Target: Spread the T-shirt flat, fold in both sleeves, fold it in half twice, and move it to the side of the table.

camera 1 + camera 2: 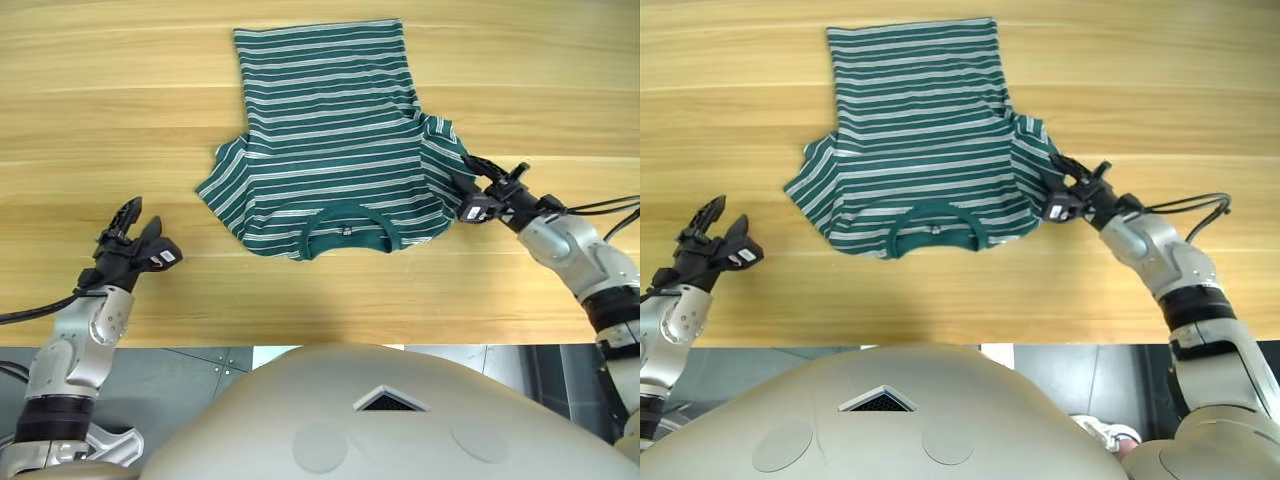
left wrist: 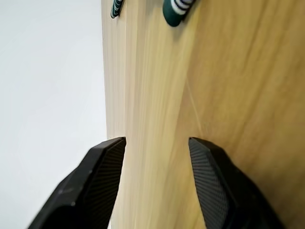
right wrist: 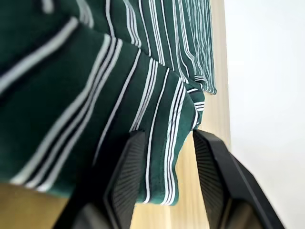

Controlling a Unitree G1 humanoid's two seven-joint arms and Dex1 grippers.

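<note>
Dark green, white-striped T-shirt (image 1: 330, 130) spread on the wooden table (image 1: 100, 100), collar (image 1: 350, 228) toward the robot, hem at the far side. Left sleeve (image 1: 225, 185) out flat; right sleeve (image 1: 440, 150) rumpled and partly doubled over itself. Right gripper (image 1: 467, 190) at that sleeve's outer edge, fingers (image 3: 124, 191) parted with the cuff between them; seemingly not pinched, though hard to judge. Left gripper (image 1: 140, 222) partly open over bare wood close to the table's near edge, well apart from the shirt.
</note>
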